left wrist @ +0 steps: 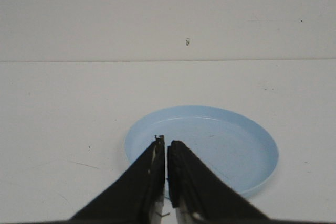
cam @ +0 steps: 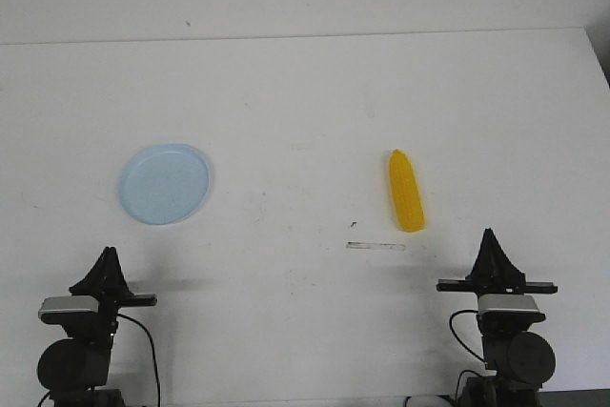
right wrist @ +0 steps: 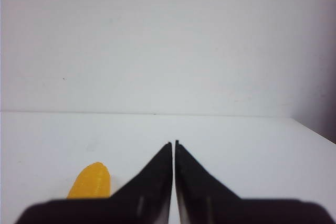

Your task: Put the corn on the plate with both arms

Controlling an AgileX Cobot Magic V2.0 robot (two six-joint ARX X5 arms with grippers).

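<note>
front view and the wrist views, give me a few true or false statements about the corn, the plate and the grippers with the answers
1. The bright yellow toy corn cob lies on the bare white table, not on the plate. True.
2. The round pale blue plastic plate holds a second piece of food. False: the plate has nothing in it.
3. The left gripper is shut, holding nothing. True.
4. The right gripper is clamped on the corn. False: its jaws are shut on nothing, with the corn lying apart from it on the table.
5. In the front view the corn is nearer the left arm than the right arm. False: it lies on the right arm's side, the plate on the left arm's side.
</note>
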